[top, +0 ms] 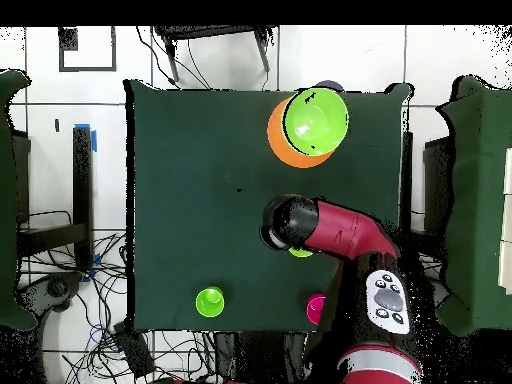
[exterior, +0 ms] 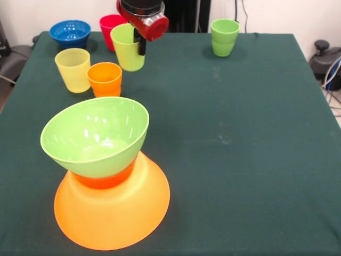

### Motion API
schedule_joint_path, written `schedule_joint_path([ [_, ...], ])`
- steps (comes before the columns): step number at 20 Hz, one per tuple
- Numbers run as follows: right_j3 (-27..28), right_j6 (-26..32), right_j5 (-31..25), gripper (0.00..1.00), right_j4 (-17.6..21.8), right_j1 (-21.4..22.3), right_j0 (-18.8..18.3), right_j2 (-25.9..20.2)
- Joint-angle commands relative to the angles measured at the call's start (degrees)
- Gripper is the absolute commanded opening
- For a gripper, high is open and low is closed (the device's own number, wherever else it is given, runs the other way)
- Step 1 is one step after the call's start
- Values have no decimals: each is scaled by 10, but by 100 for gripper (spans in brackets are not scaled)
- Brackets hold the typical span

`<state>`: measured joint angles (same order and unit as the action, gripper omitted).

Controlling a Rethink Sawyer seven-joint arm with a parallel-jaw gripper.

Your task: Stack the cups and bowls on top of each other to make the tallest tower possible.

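Directly under the red and black arm's pincer [exterior: 141,45], a lime green tapered plastic cup [exterior: 127,49] hangs upright at the far part of the dark green tablecloth [exterior: 240,133]; a black finger [exterior: 141,45] reaches down over the cup's rim at its right wall. The other finger is hidden, but the pincer is clamped on the cup's rim, and the cup's base is clear of the cloth.

Just behind the pincer, partly covered by the lime cup, is a red plastic cup [exterior: 110,26]. Further left of it at the same depth sits a small blue glossy bowl [exterior: 70,33]. In front of the pincer and to its left, a pale yellow plastic tumbler [exterior: 73,69] and a smaller orange plastic cup [exterior: 105,79] stand just beside each other. Well to the pincer's right, a darker green cup [exterior: 224,37] stands alone near the table's back edge.

Well in front of the pincer, at the near left, is the tower [exterior: 106,181]: a very large translucent orange bowl [exterior: 114,218] lies upside down as the base, a small orange-red bowl [exterior: 104,180] sits on it, and a medium lime green glossy bowl [exterior: 96,136] rests upright on top, tilted a little.

From overhead, the arm [top: 340,232] covers most of the cups, and the green bowl [top: 316,118] sits over the orange base.
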<state>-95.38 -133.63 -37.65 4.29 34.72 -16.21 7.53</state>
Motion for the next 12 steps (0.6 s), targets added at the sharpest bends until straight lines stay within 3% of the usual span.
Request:
schedule_joint_path([
  [1,60,30,-72,0,14,-6,-1,-47],
  [12,84,30,-135,0,17,14,6,-46],
])
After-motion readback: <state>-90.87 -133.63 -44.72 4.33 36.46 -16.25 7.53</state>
